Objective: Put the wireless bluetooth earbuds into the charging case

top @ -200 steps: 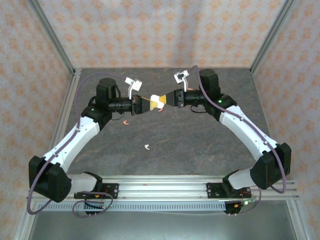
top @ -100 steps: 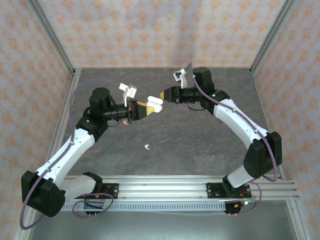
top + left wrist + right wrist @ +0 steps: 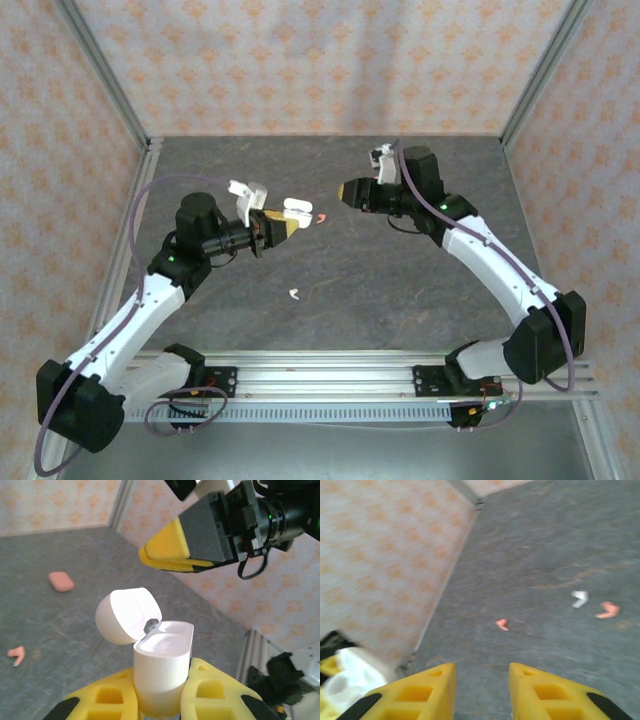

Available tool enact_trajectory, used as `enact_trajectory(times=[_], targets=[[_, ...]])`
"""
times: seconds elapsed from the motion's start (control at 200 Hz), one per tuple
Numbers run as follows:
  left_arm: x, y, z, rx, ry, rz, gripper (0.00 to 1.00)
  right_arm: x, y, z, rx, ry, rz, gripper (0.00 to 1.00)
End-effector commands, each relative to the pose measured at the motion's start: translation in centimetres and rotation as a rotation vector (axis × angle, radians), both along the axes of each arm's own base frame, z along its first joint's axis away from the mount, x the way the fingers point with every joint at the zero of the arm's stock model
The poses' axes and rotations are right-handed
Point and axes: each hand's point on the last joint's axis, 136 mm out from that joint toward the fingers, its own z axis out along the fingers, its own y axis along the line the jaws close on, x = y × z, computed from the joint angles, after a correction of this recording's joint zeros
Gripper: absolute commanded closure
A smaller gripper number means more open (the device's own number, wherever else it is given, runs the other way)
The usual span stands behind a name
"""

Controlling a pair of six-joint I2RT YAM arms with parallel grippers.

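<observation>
Lid hinged back, the white charging case stands upright in the left claw, whose yellow fingers are clamped on its lower half, above the middle of the grey desk. The case is glossy and pebble-smooth, its domed lid tipped to one side and two rounded wells facing up at the top of the body. The right claw hangs in the air near the case on the side toward the desk's right edge, clear of it, its yellow fingers parted with open space between them. A white earbud, tiny, curved and stemmed, lies on the desk between the held case and the near edge. In the right wrist view a coral-pink earbud of the same shape lies just beside it, not touching, and a second coral-pink earbud lies apart from that pair. In the left wrist view a small rounded coral-pink block rests flat on the desk; what it is I cannot tell.
</observation>
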Motion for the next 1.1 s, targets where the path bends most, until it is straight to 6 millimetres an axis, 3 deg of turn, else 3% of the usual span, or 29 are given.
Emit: enact_trajectory(times=[0.0,0.205,0.485,0.565,0.741,1.096], targets=[[-0.1,1.6,-1.5,0.079,-0.05,0.088,1.0,0.0,-2.5,-4.9,-0.157,0.082,-0.17,0.68],[-2.2,4.0,-2.9,0.115,-0.125,0.187,1.0,-2.7,-0.2,-9.9,-0.268,0.154,-0.13,0.68],[-5.2,6.0,-2.2,0.105,-0.232,0.249,1.0,-5.8,3.6,-15.7,-0.371,0.239,-0.02,0.67],[-5.5,6.0,-1.6,0.067,-0.262,0.249,1.0,-6.3,5.0,-17.5,-0.402,0.277,0.018,0.58],[-5.7,6.1,-2.0,0.06,-0.255,0.252,1.0,-6.8,7.2,-20.4,-0.418,0.337,0.068,0.51],[-5.7,9.3,-2.4,0.03,-0.279,0.45,0.99,-8.2,9.8,-24.2,-0.55,0.382,0.174,0.52]])
